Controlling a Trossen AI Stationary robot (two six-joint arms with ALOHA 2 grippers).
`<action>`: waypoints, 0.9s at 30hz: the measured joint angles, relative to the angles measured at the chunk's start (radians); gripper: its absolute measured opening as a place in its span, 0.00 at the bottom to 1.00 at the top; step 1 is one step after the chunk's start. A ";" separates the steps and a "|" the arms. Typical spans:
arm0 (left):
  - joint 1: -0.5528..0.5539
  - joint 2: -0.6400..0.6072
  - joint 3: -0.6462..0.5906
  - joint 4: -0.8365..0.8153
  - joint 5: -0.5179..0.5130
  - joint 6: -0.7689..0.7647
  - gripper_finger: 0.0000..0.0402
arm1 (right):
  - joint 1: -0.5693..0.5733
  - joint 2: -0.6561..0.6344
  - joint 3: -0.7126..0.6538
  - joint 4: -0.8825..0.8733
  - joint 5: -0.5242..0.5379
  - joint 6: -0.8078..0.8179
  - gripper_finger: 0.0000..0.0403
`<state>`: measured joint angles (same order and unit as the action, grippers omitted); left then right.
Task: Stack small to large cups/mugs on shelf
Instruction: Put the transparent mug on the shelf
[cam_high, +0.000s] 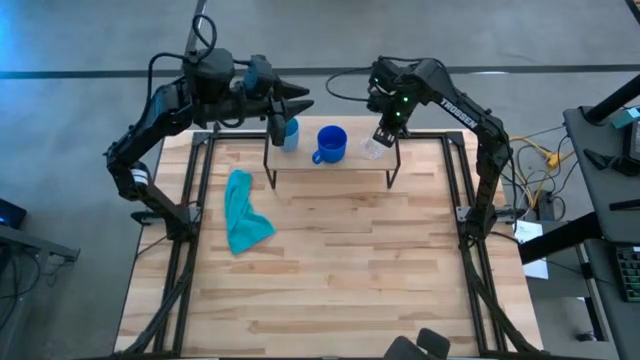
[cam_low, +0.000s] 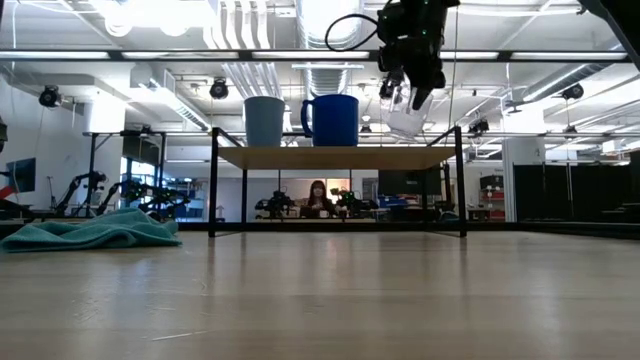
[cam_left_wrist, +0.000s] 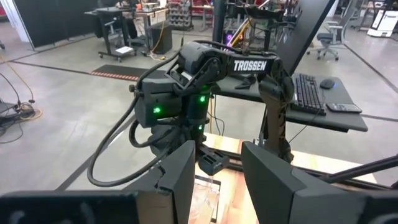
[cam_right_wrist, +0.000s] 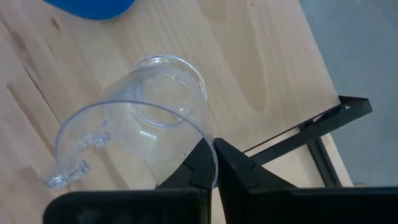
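The shelf (cam_low: 335, 157) stands at the table's far side. On it stand the small light-blue cup (cam_low: 264, 121) at its left end and the royal-blue mug (cam_low: 333, 120) beside it, both upright on their bases. My right gripper (cam_low: 410, 98) is over the shelf's right end, shut on the clear cup (cam_low: 408, 122); the same cup (cam_right_wrist: 146, 121) fills the right wrist view. My left gripper (cam_high: 297, 101) hovers open just beyond the light-blue cup (cam_high: 290, 134), level and pointing toward the right arm, touching nothing. My right gripper pinches the clear cup's rim (cam_right_wrist: 210, 149), one finger (cam_right_wrist: 194, 169) inside the mouth and the other (cam_right_wrist: 239, 168) outside the wall. The fingers come from above, pointing down. The cup hangs tilted below them, lifted just clear of the shelf top.
A teal cloth (cam_high: 244, 212) lies crumpled on the table's left part, in front of the shelf. The shelf's black legs (cam_low: 461, 180) stand at its corners. Bare wood (cam_high: 360, 270) stretches from the shelf to the near edge. A person shows far behind the table (cam_low: 318, 197).
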<state>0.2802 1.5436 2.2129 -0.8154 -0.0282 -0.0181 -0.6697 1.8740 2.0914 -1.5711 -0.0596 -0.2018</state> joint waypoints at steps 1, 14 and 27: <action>0.000 0.000 -0.001 -0.001 0.000 0.000 0.29 | 0.000 0.000 0.000 0.000 0.000 0.003 0.02; 0.000 0.000 -0.010 -0.035 0.000 0.000 0.29 | 0.000 0.000 -0.036 0.000 0.009 0.064 0.02; 0.000 0.000 -0.010 -0.034 -0.001 0.000 0.29 | 0.000 0.000 -0.046 0.000 0.012 0.072 0.02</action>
<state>0.2802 1.5436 2.2024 -0.8494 -0.0288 -0.0181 -0.6697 1.8740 2.0453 -1.5711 -0.0477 -0.1297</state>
